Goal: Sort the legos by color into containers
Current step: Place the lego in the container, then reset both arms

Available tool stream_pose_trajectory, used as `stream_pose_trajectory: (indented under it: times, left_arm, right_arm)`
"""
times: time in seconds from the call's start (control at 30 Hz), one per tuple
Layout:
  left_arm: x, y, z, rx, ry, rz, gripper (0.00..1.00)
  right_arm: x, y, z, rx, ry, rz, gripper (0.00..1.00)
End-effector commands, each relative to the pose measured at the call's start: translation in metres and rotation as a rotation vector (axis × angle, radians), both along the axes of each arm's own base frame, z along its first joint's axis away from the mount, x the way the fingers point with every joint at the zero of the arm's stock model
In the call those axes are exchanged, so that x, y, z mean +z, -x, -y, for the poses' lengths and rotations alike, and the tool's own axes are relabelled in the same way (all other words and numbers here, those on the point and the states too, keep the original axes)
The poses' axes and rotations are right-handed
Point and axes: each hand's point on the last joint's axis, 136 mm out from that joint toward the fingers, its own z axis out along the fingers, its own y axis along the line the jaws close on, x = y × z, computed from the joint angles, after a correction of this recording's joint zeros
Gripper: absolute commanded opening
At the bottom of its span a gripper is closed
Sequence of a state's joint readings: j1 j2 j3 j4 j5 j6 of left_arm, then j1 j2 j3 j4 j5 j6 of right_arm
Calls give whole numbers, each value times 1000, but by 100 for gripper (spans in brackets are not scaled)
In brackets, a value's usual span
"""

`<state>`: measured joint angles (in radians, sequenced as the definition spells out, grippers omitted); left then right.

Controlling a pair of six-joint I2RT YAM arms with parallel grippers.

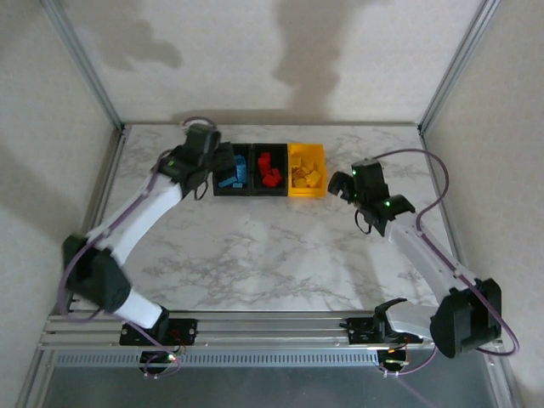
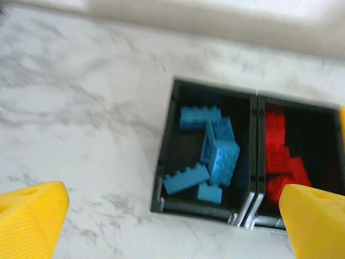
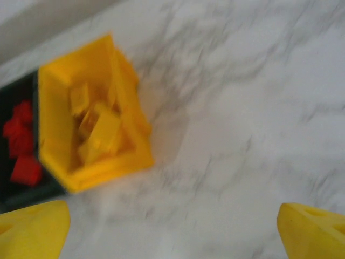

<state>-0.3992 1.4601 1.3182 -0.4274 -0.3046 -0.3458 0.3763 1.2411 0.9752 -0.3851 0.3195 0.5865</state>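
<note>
Three containers stand joined in a row at the back of the table. The left black bin [image 1: 231, 193] [image 2: 194, 208] holds several blue legos [image 1: 232, 175] [image 2: 209, 156]. The middle black bin [image 1: 270, 193] holds red legos [image 1: 269, 169] [image 2: 280, 159] [image 3: 21, 143]. The yellow bin [image 1: 307, 150] [image 3: 116, 162] holds yellow legos [image 1: 308, 176] [image 3: 97, 127]. My left gripper [image 1: 219, 163] [image 2: 172, 226] hovers at the blue bin's left end, open and empty. To the right of the yellow bin, my right gripper [image 1: 342, 187] [image 3: 172, 232] is open over bare marble with nothing in it.
The marble table [image 1: 272, 255] lies between metal frame posts and pale walls. An aluminium rail [image 1: 272, 327] runs along the near edge with both arm bases on it.
</note>
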Motion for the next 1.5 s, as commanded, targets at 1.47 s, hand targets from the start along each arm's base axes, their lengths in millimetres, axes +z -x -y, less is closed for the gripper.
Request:
stream_pose_trajectory:
  times: [1.47]
  left_arm:
    - [-126,60,-136,243,-129,505,99]
  right_arm:
    - [-73,-17,97,48,314,555,99]
